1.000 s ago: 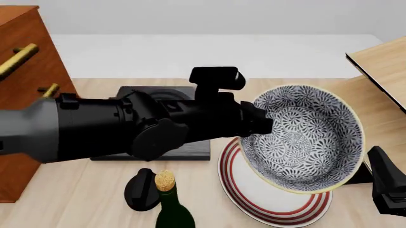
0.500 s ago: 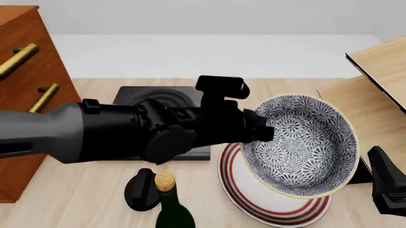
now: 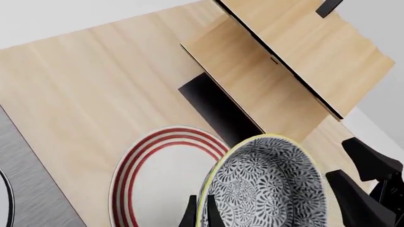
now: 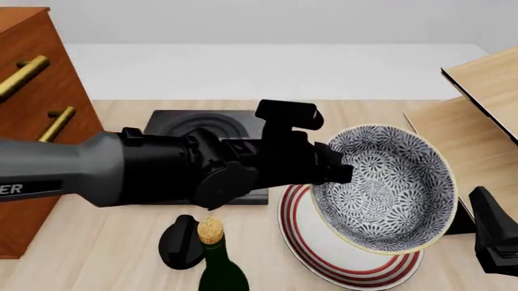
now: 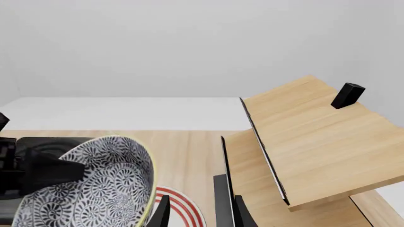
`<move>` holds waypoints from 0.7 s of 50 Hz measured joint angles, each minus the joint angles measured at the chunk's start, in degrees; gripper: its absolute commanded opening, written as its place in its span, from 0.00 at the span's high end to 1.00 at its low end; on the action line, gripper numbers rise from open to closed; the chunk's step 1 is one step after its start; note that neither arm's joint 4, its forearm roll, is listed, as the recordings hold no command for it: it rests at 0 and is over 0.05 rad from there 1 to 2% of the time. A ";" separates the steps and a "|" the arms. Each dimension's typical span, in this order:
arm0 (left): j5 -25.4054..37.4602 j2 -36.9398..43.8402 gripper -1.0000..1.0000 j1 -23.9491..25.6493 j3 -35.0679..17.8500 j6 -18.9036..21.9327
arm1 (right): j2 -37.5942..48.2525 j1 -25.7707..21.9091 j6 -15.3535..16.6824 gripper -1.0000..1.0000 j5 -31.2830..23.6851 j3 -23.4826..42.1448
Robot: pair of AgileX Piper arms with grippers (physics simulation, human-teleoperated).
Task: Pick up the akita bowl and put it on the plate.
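We have the akita bowl [image 4: 380, 188] lifted and tilted above the plate [image 4: 340, 254] near the bench's front edge, left fingers [image 4: 336, 173] clamped on its rim; setting down and release remain.

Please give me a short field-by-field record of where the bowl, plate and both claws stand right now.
bowl: akita bowl, tilted, held above the plate
plate: plate flat on the table, partly under the bowl
left claw: left claw shut on the bowl's rim
right claw: right claw open, holding nothing
nearby: corked bottle, black slab
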State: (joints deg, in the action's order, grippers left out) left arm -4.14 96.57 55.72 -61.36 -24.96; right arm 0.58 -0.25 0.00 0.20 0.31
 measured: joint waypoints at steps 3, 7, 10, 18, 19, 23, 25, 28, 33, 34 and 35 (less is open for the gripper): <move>-0.03 0.27 1.00 -0.01 -0.10 0.00 | 0.00 0.00 0.00 0.00 0.00 0.00; -0.03 0.66 1.00 -0.10 -0.29 0.03 | -0.01 0.00 0.00 0.00 0.00 0.00; 0.07 0.99 1.00 -0.31 -0.60 0.18 | 0.00 0.00 0.00 0.00 0.00 0.00; 0.31 1.82 1.00 -0.97 -1.41 0.55 | 0.00 0.00 0.00 0.00 0.00 0.00; 0.31 1.91 1.00 -1.03 -1.48 0.58 | 0.00 0.00 0.00 0.00 0.00 0.00; 0.34 2.35 1.00 -1.26 -1.76 0.77 | 0.00 0.00 0.00 0.00 0.00 0.00; 0.35 2.60 1.00 -1.37 -1.90 0.85 | 0.00 0.00 0.00 0.00 0.00 0.00; 0.38 2.96 1.00 -1.52 -2.09 0.96 | 0.00 0.00 0.00 0.00 0.00 0.00; 0.43 3.58 1.00 -1.79 -2.42 1.07 | 0.00 0.00 0.00 0.00 0.00 0.00; 0.45 3.74 1.00 -1.87 -2.51 1.12 | 0.00 0.00 0.00 0.00 0.00 0.00; 0.47 3.87 1.00 -1.93 -2.59 1.15 | 0.00 0.00 0.00 0.00 0.00 0.00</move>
State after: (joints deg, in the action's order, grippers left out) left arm -3.67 100.44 53.79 -63.94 -23.80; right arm 0.58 -0.25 0.00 0.20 0.31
